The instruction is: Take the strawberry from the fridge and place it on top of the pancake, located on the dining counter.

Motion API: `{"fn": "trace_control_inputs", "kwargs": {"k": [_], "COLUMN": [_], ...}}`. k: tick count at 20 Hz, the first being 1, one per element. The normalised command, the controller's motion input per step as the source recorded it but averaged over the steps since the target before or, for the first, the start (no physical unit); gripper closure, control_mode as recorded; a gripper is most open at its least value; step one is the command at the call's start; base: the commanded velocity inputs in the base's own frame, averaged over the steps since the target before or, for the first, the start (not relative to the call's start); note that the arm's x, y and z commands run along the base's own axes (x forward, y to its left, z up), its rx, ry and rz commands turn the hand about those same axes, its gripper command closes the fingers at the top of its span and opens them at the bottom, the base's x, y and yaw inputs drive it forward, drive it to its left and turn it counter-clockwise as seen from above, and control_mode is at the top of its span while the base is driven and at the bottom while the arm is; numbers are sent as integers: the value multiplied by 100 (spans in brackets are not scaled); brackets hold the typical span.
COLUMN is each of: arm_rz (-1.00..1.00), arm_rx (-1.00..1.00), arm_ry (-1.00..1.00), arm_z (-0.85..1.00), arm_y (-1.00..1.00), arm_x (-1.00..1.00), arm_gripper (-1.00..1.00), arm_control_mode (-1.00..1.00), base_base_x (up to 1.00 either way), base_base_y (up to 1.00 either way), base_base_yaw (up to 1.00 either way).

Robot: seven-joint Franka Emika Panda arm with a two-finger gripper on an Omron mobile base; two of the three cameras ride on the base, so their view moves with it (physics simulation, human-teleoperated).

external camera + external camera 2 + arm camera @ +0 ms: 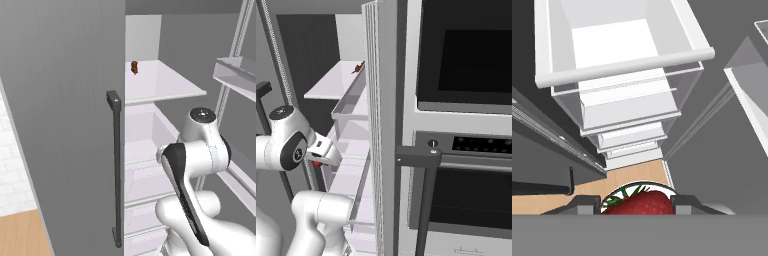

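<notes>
The two-finger gripper [637,206] is clamped on a bright red strawberry [643,204]. Beyond it, the tall grey fridge [65,125] stands open, its clear drawers [627,100] stacked just ahead.

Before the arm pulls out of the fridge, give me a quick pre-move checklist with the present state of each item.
1. Strawberry between the gripper fingers: ok, it sits between both tips in the hand view.
2. Grip firm enough to carry: cannot tell.
3. Fridge door open for withdrawal: ok, shelf and drawers are exposed.
4. Gripper clear of the drawers: ok, they lie ahead of it, apart.
5. Brown item on the shelf undisturbed: ok, upright at the back.
6. Pancake on the dining counter ready: cannot tell.
</notes>
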Motion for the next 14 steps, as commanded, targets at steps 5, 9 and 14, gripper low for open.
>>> {"fn": "trace_control_inputs", "kwargs": {"k": [5,9,14], "arm_rz": [0,0,0], "arm_rx": [0,0,0], "arm_ry": [0,0,0], "arm_z": [0,0,0], "arm_y": [0,0,12], "arm_x": [0,-3,-16], "arm_gripper": [100,100,100], "arm_control_mode": [-100,-100,100], "base_base_x": [0,0,-50], "base_base_y": [0,0,22], "base_base_yaw": [0,0,-2]}}
